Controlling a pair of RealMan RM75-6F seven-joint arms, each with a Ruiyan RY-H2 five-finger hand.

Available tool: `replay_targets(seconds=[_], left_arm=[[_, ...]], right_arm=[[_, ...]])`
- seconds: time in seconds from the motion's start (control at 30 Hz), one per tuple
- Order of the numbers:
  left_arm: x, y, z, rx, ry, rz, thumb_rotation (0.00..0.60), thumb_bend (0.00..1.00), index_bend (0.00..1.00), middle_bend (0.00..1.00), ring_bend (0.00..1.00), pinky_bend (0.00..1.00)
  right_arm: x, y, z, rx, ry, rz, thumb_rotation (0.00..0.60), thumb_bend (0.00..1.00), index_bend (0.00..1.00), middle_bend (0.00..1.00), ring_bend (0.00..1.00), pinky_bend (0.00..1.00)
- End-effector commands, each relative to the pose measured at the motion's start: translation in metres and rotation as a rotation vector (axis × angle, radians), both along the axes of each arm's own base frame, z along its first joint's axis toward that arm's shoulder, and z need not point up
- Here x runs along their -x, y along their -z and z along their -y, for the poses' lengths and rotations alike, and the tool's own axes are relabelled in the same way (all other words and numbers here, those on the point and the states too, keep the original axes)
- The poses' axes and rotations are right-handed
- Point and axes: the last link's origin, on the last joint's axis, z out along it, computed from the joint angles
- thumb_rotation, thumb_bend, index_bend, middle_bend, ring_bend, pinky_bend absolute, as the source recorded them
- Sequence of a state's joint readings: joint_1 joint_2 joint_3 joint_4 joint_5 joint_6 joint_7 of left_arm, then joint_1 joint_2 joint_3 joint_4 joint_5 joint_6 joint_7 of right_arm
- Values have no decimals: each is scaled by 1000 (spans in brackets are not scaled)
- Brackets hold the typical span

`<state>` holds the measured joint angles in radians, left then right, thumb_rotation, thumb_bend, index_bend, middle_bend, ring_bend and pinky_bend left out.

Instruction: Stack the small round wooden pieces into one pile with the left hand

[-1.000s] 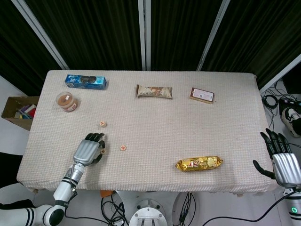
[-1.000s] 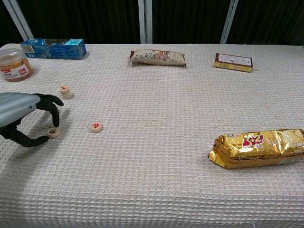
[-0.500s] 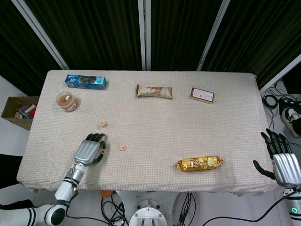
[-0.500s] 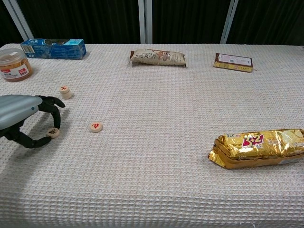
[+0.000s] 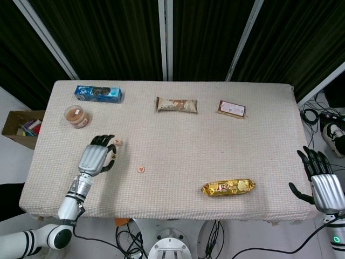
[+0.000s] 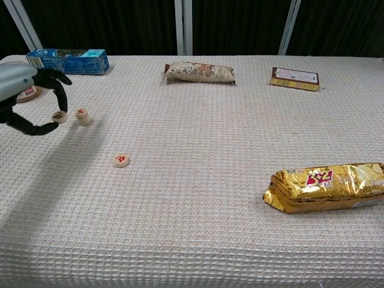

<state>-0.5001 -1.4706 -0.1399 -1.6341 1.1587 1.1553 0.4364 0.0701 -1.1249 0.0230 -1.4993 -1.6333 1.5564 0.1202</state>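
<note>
Pinching wooden piece (image 6: 59, 116) in left hand (image 6: 27, 99) fingers (image 6: 62, 90) (face tilted toward camera) | right hand (image 5: 322, 183) fingers spread

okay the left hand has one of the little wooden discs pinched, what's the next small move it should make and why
Probably a small shift sideways, then down. The left hand holds a wooden piece just beside the piece marked with a red cross, not yet over it. Centring the held piece above that one before lowering should add to the pile. A fourth piece lies apart, for later.
</note>
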Motion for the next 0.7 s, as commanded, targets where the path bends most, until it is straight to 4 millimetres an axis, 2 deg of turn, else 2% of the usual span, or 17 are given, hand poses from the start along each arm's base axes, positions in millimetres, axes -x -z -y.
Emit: replay_targets(seconds=[0.03,0.13,0.3,0.47,0.7], left_arm=[[-12,-3,-36,-7,-15,10,600,382,504,121,103,145],[-16,5,-59,9,-44,-1,600,381,503,121,103,145],[-14,24,-81,43,-98,-26,600,381,497,121,103,145],[-7,32,-85,56,-124,-57,600,380,491,121,103,145],[-2,31,-81,60,-136,-57,600,380,487,121,103,145]], right_arm=[[0,0,0,-1,1,-1,600,224,0,0,0,0],[2,0,0,0,9,0,600,224,0,0,0,0],[6,0,0,1,29,5,600,224,0,0,0,0],[8,1,1,-1,36,5,600,224,0,0,0,0],[7,1,3,-4,32,3,600,224,0,0,0,0]])
